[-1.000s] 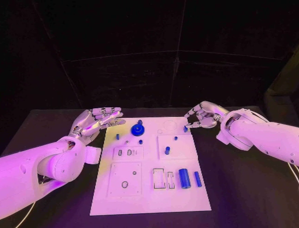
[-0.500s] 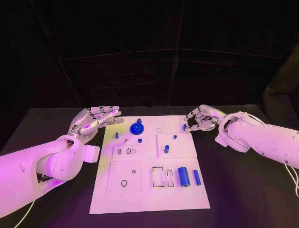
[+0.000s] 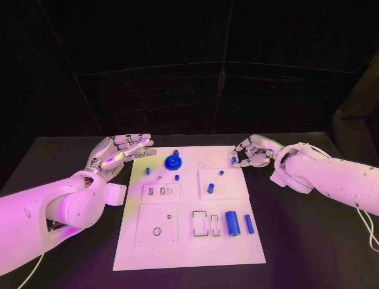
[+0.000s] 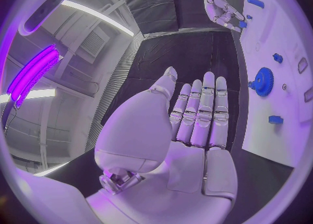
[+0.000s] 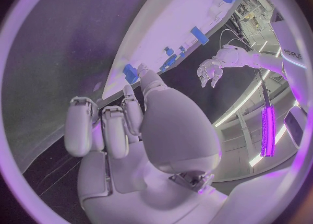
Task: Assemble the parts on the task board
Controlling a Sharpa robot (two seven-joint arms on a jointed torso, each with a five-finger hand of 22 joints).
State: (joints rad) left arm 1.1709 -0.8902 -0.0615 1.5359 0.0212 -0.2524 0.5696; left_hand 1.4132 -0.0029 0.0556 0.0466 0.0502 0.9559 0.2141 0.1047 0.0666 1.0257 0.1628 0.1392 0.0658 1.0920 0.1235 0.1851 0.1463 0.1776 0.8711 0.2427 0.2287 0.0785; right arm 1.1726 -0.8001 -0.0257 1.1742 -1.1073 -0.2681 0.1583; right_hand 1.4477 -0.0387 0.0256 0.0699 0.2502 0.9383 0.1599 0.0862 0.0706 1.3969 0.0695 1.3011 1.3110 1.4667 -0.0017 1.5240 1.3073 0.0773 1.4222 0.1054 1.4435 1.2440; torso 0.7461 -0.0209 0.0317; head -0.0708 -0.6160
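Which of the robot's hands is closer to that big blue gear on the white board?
Left. The left hand hovers just off the board's edge beside the blue gear; the right hand is farther, past the opposite edge.

Head camera high over task board (image 3: 189,241), wrist cameras close, apparently sharing it

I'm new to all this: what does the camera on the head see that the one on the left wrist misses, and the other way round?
Head view: the whole white board laid out, including the big blue cylinder near its close end. Left wrist view: the left hand from behind, its bare palm close up, fingers straight, holding nothing. Both: the blue gear, the board's far end and the right hand at its edge.
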